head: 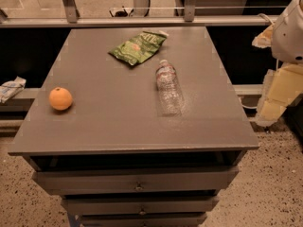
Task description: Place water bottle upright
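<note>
Ribbed water bottle (169, 87) (lying), tool (277, 100) far right

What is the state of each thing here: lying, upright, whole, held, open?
Water bottle: lying on its side on the table, not held.
Chip bag: lying flat, crumpled.
Orange: whole, resting near the table's left edge.
Drawers: open or shut unclear.
Gripper: off the table's right edge, away from the bottle.

The water bottle (169, 86) is clear ribbed plastic on a matt grey worktop (113, 122), the gripper (274, 103) pale and matt beyond its right edge.
</note>
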`<state>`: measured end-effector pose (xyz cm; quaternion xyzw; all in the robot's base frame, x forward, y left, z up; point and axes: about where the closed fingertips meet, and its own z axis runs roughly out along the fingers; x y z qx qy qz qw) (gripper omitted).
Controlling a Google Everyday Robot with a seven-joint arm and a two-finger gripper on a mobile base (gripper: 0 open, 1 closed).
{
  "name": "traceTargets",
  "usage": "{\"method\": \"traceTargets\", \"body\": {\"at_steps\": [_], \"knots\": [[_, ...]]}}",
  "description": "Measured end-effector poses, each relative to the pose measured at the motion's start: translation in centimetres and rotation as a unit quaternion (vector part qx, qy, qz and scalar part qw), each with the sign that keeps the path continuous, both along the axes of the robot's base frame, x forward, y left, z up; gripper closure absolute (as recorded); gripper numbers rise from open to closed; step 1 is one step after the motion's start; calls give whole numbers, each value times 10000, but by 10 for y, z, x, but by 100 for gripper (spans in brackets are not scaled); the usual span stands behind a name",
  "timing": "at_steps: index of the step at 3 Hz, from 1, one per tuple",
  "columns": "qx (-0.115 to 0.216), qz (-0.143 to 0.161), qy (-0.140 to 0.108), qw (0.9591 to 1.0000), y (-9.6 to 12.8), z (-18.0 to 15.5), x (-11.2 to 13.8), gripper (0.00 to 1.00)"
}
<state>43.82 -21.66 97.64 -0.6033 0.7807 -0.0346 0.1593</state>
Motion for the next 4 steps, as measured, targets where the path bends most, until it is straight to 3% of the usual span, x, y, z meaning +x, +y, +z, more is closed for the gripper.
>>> {"method": "traceTargets", "body": {"at_steps": [1, 2, 3, 4], "knots": [[0, 0, 0, 10000, 0, 0, 0, 0], [79, -226, 32, 9997, 9, -3, 11, 0], [360, -771, 109, 9963, 36, -8, 49, 0], [742, -1363, 235, 9876, 64, -17, 82, 0]]}}
